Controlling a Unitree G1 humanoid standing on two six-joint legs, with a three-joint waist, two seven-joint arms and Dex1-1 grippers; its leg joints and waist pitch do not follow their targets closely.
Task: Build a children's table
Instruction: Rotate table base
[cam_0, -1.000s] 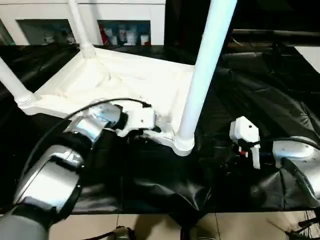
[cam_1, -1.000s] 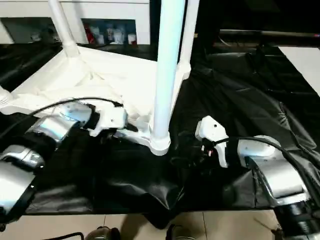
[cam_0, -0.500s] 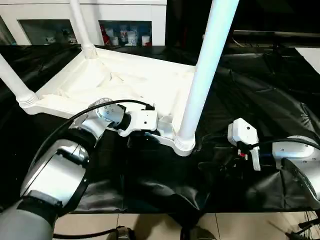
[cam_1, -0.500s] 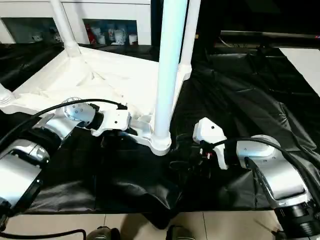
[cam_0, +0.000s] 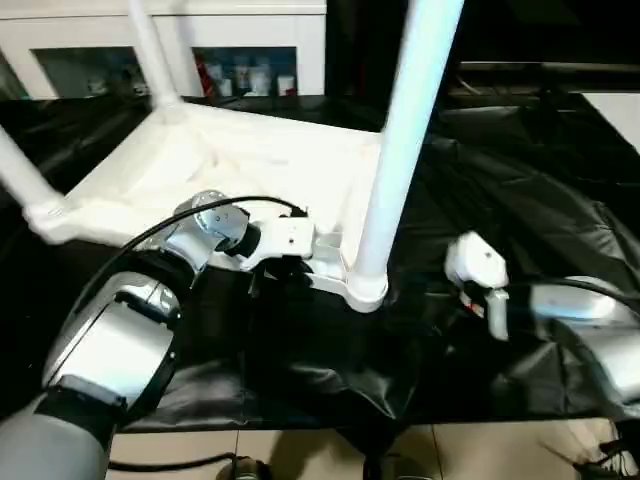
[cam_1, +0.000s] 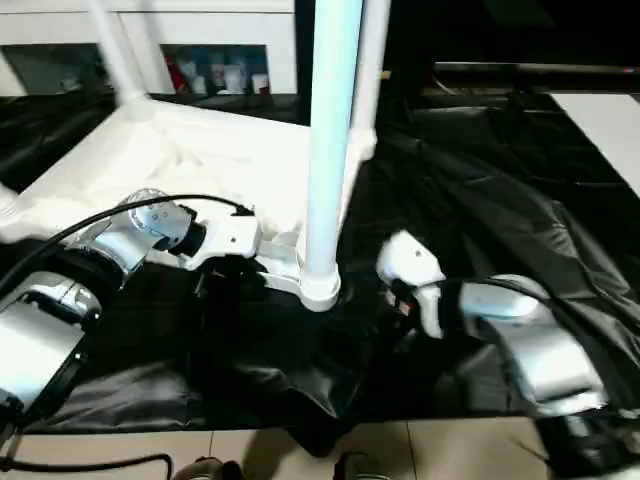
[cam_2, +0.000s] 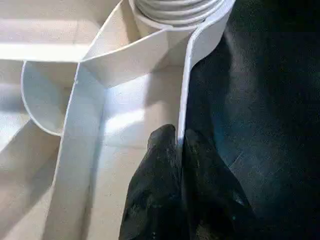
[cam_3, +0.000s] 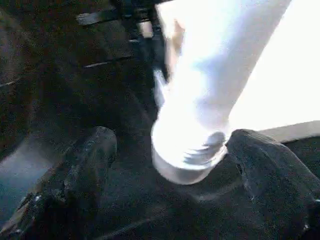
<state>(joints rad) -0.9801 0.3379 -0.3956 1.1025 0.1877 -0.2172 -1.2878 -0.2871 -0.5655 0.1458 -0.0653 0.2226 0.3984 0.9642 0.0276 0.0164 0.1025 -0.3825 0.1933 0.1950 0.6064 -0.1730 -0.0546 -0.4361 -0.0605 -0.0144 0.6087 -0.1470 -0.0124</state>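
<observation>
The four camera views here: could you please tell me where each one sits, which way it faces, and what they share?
Left eye view: on the head, facing forward and down at the upside-down tabletop; both silver forearms show.
Right eye view: beside it, same scene, near leg shifted left.
Left wrist view: on the left wrist, facing along the left pincer, shut on the tabletop's rim.
Right wrist view: on the right wrist, facing the near leg's flared end between the open right pincer's fingers.
Shared: all four show the near corner socket.
</observation>
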